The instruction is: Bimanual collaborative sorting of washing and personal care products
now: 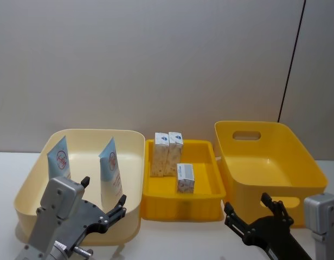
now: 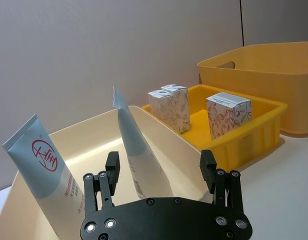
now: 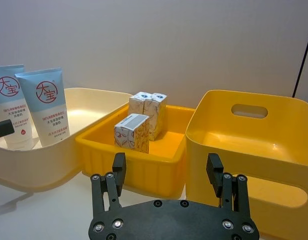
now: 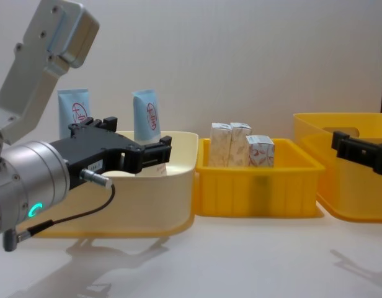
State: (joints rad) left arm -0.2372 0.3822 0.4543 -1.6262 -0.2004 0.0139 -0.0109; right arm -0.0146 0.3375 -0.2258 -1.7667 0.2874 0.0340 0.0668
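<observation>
Two tall tubes (image 1: 59, 157) (image 1: 110, 168), light blue over white with a red round logo, stand upright in the cream tray (image 1: 96, 132) on the left. Three small patterned cartons stand in the middle yellow tray (image 1: 180, 208): two side by side at the back (image 1: 160, 153) (image 1: 174, 151) and one nearer the front (image 1: 185, 177). My left gripper (image 1: 104, 195) hovers open and empty over the cream tray's near rim, just short of the right-hand tube (image 2: 134, 145). My right gripper (image 1: 247, 205) is open and empty in front of the big yellow bin (image 1: 275, 162).
The big yellow bin with handle cut-outs stands at the right with nothing inside. White tabletop lies in front of the three containers. A plain grey wall rises close behind them.
</observation>
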